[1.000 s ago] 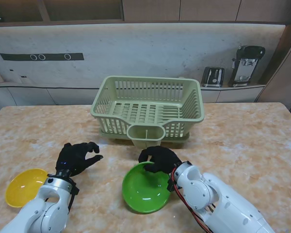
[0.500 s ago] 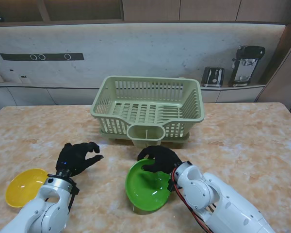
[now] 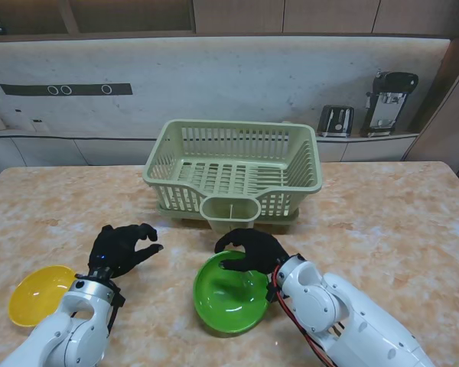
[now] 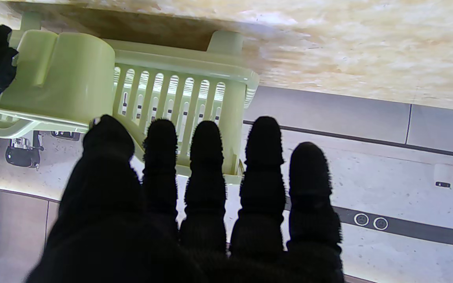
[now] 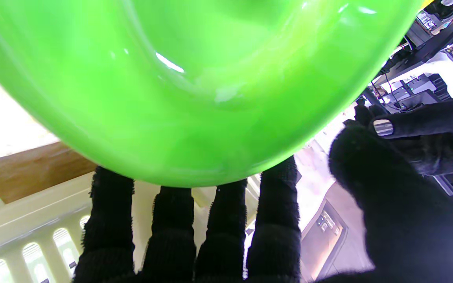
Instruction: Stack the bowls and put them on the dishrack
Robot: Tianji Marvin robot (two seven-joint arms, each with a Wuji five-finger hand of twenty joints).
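Observation:
The green bowl [image 3: 229,298] is in front of me near the table's middle, with its far rim held by my right hand [image 3: 249,251]. The fingers wrap the outside of the rim and the thumb reaches inside. In the right wrist view the green bowl [image 5: 179,86] fills most of the picture above my fingers [image 5: 218,228]. The yellow bowl [image 3: 38,294] lies at the near left. Just to its right, my left hand [image 3: 122,246] hovers open and holds nothing. The pale green dishrack [image 3: 233,164] stands farther from me, and is seen close in the left wrist view [image 4: 140,98].
The dishrack's cutlery cup [image 3: 229,208] juts toward me, just beyond my right hand. A toaster [image 3: 336,120] and a coffee machine [image 3: 390,101] stand on the back counter. Marble table top [image 3: 398,222] stretches to the right.
My right hand has tipped the green bowl up by its far rim and then let it level out somewhat, while edging slightly left. The left hand and the yellow bowl have not moved.

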